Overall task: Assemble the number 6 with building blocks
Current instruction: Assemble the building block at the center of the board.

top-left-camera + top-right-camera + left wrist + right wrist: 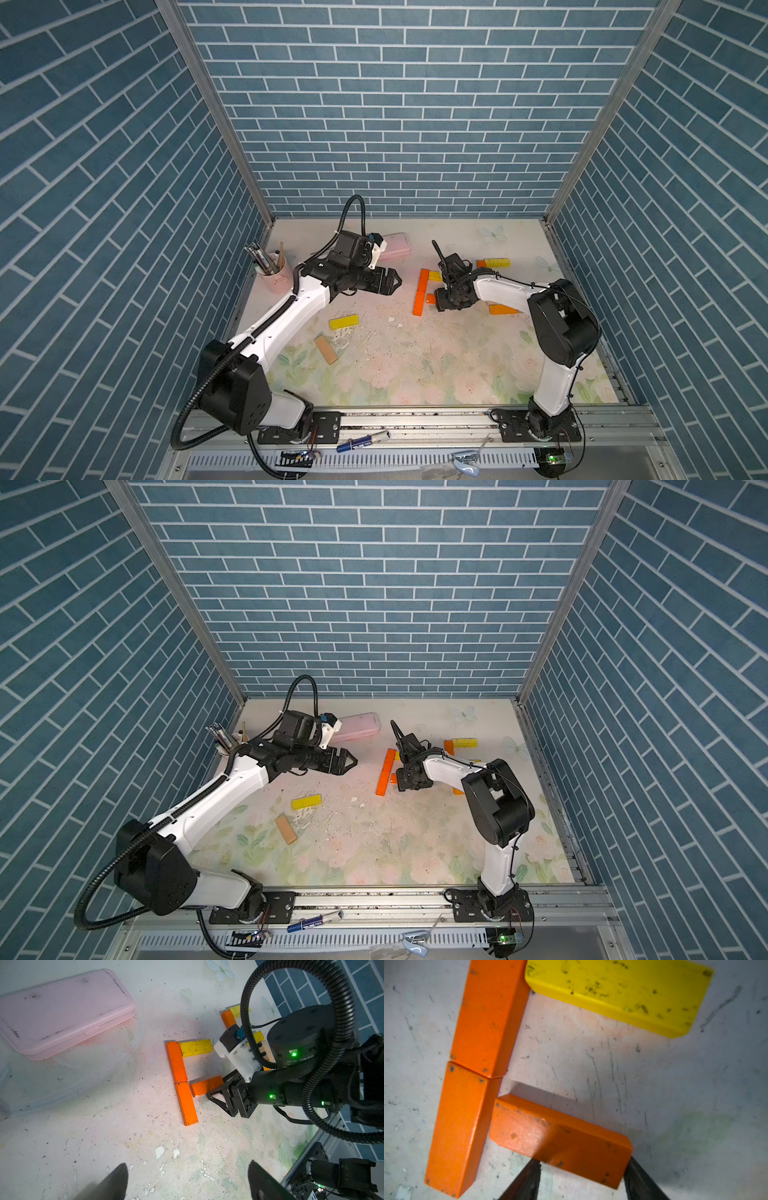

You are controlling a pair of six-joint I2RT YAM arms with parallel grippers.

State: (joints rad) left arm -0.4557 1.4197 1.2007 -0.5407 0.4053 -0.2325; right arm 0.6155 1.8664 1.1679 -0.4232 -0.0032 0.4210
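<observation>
Top views, figure: in both top views an orange spine [420, 293] [386, 771] of two bars laid end to end lies on the worktop [415, 365], at 3 o'clock from the left hand [397, 282].
Top views, spares: a loose yellow bar [344, 322] and a tan bar [325, 350] lie well apart from the figure, toward its 8 o'clock.
Top views, right hand: the right hand [437, 301] is low at the spine's 3 o'clock side. Its grip is hidden here.
Left wrist view, left hand: fingers [116, 1182] are spread wide, with nothing between them.
Left wrist view, layout: the yellow top bar [196, 1047] butts one end of the spine. The orange middle bar [205, 1087] sits just beside the joint of the two spine bars. The pink case [62, 1012] is well apart.
Right wrist view, right hand: it is partly closed, with one finger at the near long side of the orange middle bar [560, 1136] and the other at its outer end.
Right wrist view, fit: contact between the bar end and the spine cannot be confirmed. The bar looks slightly out of parallel with the yellow top bar.
Recommendation: slide the bar flat into the joint and square it to the spine. Let go straight, without dragging, so the spine bars do not shift.
</observation>
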